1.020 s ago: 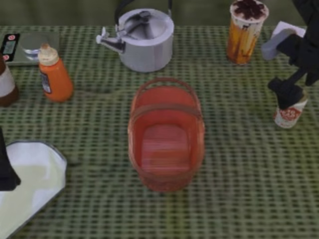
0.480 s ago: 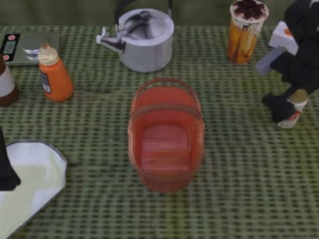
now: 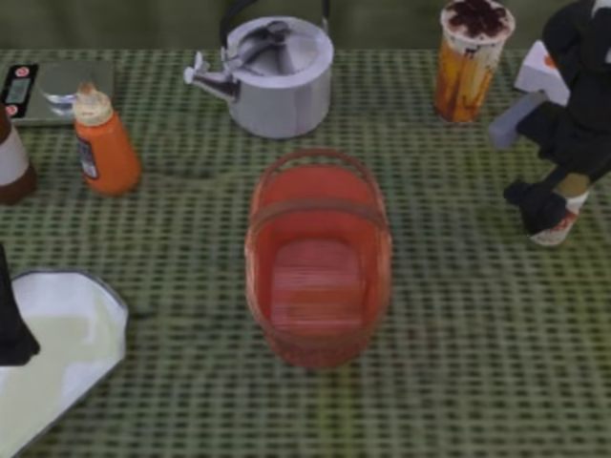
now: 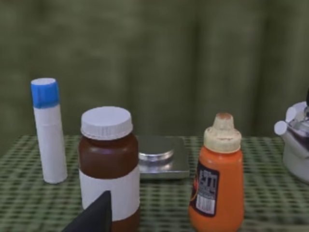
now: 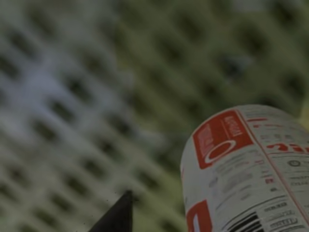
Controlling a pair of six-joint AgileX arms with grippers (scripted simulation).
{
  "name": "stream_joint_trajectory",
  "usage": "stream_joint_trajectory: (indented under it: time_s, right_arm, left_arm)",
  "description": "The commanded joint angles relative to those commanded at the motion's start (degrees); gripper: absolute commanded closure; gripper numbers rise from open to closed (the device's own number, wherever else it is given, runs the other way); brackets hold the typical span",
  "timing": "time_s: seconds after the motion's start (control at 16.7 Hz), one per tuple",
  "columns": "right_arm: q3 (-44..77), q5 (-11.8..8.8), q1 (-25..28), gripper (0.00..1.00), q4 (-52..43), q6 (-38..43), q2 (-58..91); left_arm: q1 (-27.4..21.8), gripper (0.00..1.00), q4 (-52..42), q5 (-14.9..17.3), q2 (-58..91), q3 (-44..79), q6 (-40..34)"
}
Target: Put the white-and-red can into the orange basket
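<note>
Reaching for the white-and-red can (image 3: 557, 223) at the desk's (image 3: 458, 334) right edge, the right claw (image 3: 550, 200) sits well apart from the orange basket (image 3: 318, 258). That basket holds nothing; the left claw (image 3: 11, 329) is parked near-left, fingers unclear.

both arms are showing matte black: the right arm (image 3: 582, 114) blocky and jointed, the left arm (image 3: 11, 320) a dark, narrow sliver.

R gripper (image 3: 546, 205) at white-and-red can (image 3: 557, 225), right of orange basket (image 3: 319, 258).
</note>
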Motion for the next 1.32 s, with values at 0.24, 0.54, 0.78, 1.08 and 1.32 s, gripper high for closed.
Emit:
stream_joint_trajectory:
  time_s: [0.24, 0.54, 0.78, 1.08, 1.32]
  right_arm:
    - [0.0, 0.0, 0.0, 0.6, 0.0, 0.0, 0.0]
    - [0.0, 0.0, 0.0, 0.98, 0.0, 0.0, 0.0]
    - [0.0, 0.0, 0.0, 1.0, 0.0, 0.0, 0.0]
    - [0.02, 0.01, -0.15, 1.0, -0.02, 0.07, -0.1]
    - [-0.84, -2.29, 0.59, 1.0, 3.53, 0.98, -0.42]
  left_arm:
    - [0.0, 0.0, 0.0, 0.0, 0.0, 0.0, 0.0]
    - [0.0, 0.0, 0.0, 0.0, 0.0, 0.0, 0.0]
    - [0.0, 0.0, 0.0, 0.0, 0.0, 0.0, 0.0]
    - [0.0, 0.0, 0.0, 0.0, 0.0, 0.0, 0.0]
    - [0.0, 0.0, 0.0, 0.0, 0.0, 0.0, 0.0]
